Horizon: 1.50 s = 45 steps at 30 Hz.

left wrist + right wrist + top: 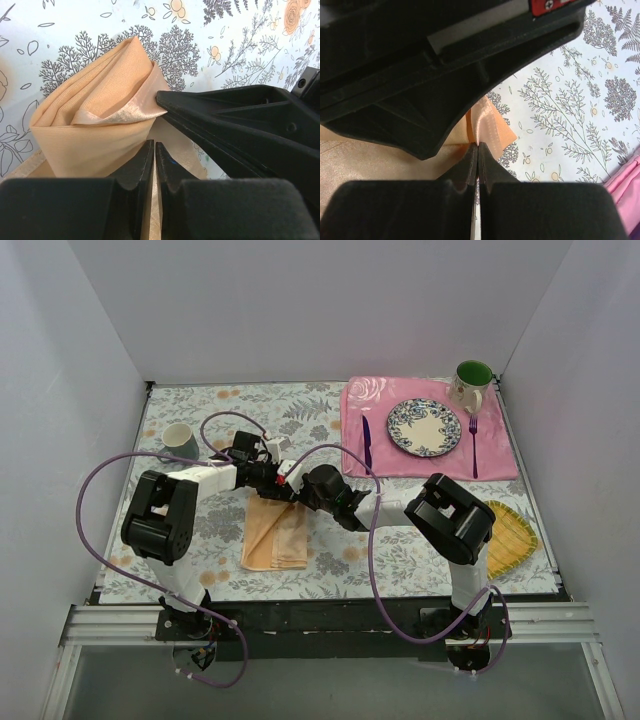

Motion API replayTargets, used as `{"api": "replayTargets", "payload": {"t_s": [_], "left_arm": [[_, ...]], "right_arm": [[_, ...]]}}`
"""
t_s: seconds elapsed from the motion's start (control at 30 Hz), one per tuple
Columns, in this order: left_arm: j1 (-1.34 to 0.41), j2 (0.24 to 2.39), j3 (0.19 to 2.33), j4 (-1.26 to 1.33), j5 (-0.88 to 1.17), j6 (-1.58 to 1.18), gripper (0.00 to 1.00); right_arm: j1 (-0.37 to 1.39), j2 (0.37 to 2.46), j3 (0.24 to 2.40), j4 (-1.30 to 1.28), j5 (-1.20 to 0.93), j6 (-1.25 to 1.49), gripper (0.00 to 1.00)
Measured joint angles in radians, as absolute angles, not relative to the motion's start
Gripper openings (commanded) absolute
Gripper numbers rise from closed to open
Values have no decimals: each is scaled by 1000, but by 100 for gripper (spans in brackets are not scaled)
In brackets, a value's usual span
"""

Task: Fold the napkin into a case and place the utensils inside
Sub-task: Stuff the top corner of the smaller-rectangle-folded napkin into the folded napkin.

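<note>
Showing layered folds, the peach-orange napkin (100,110) bunches upward.

The napkin (275,535) is a peach-orange cloth folded into a long strip of several layers. It lies lengthwise on the table (400,550), in the lower centre of the overhead frame. Its upper end is raised and bunched, showing a shiny hem, and is pinched by the left hand (154,147) and the right hand (477,147). The slim purple knife (367,443) and fork (473,445) lie flat at upper right, one either side of the plate (424,427).
</note>
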<state>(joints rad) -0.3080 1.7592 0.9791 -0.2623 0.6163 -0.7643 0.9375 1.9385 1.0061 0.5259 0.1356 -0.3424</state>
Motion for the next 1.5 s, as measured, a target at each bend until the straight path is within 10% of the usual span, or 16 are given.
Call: {"api": "replayTargets", "payload": {"t_s": [0.17,0.53,0.9,1.5], "left_arm": [[-309,1766,978,-252,614,-807,4],[-300,1693,890,-211,659,-812,41],[-237,1400,894,-362,537,-613,43],[65,1653,879,-438,569,-675,46]], "right_arm": [[938,1938,1006,526,136,-339,1],[938,1938,1006,526,136,-329,1],[945,1939,1031,544,135,-329,1],[945,1957,1032,523,151,-329,1]]}}
